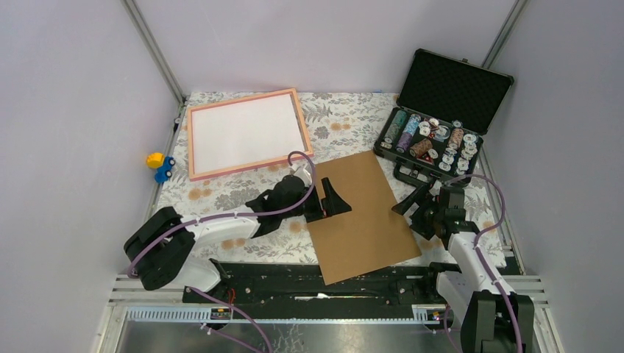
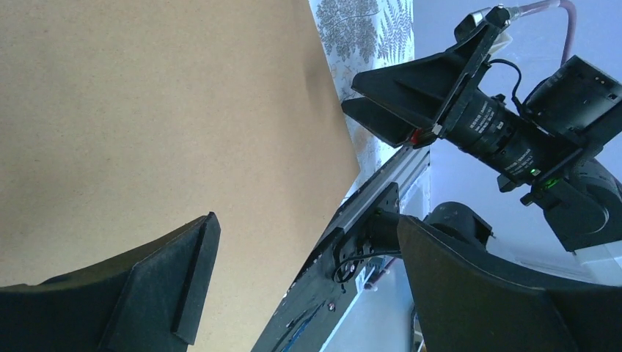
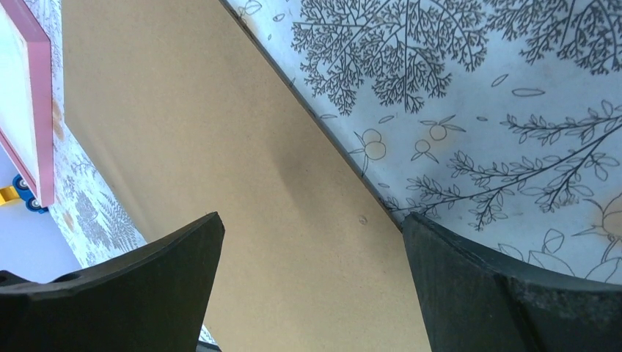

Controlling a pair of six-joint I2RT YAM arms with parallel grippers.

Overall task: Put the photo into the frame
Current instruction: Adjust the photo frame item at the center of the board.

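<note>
Top external view, big to small. Table [image 1: 346,125] w/ floral cloth. Brown board [image 1: 360,220] lies flat at centre, its near edge running past the cloth onto the black rail [image 1: 279,276]. Frame [image 1: 252,167] lies flat at far left: pink rim, plain white inside. Photo: printed face not seen anywhere. Can't tell if the white is its back or if it lies under the board. Case [image 1: 456,88] open at far right, chips [image 1: 430,140] inside. Left gripper [image 1: 335,200] is over the board's left edge, right gripper [image 1: 413,204] just off its right edge. Both are spread wide w/ nothing between the fingers; wrist views agree. Toy [image 1: 159,165] at left table edge, near frame.

Handling, est.:
- Frame: light, stiff, thin. Pane likely slick + breakable, so pinch the rim at a side or corner, not the middle.
- Photo: prob. light, floppy, smudges easily. Flat on cloth gives no purchase, so lift by a white edge or corner.
- Board: stiff, light. Overhanging near edge looks the easiest grab.
</note>
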